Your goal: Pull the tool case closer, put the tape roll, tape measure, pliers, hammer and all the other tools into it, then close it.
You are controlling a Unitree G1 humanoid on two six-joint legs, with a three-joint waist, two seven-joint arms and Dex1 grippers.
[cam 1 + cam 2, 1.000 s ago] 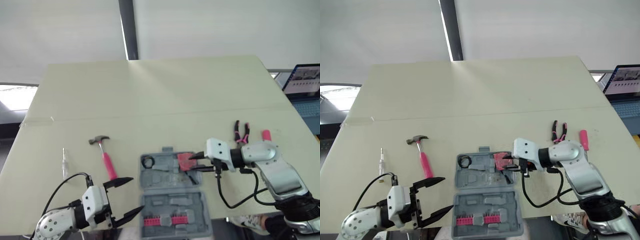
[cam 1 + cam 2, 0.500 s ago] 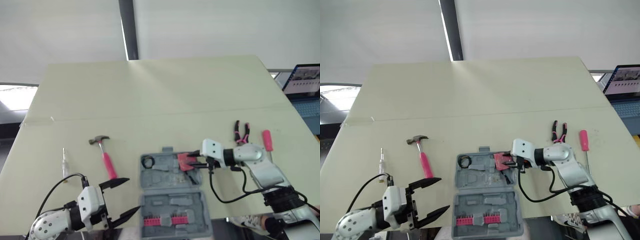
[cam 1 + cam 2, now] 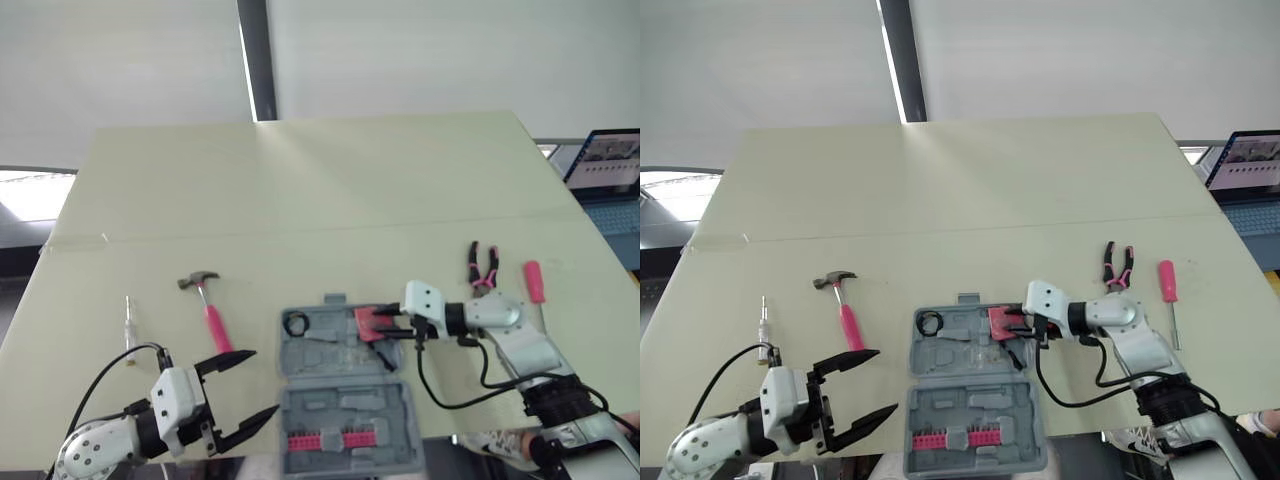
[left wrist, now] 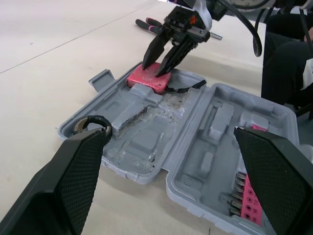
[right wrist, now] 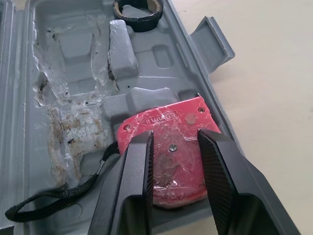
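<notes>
The grey tool case [image 3: 340,400] lies open at the table's front edge. In its far half sit a black tape roll [image 3: 295,322] and the pink tape measure [image 3: 368,322]. My right gripper [image 5: 174,134] is shut on the tape measure, which rests low in its corner pocket. My left gripper [image 3: 262,382] hangs open to the left of the case with nothing in it. The pink-handled hammer [image 3: 207,310] lies left of the case. The pliers [image 3: 483,265] and a pink screwdriver [image 3: 535,285] lie to its right.
A small clear-handled driver [image 3: 128,325] lies near the table's left edge. A pink bit holder [image 3: 325,441] sits in the case's near half. A laptop [image 3: 610,160] stands beyond the table's right side. The far half of the table [image 3: 300,180] is bare.
My right arm has dropped and shifted slightly left, bringing the tape measure down into the case. The left gripper has drifted a little higher and to the left, still open.
</notes>
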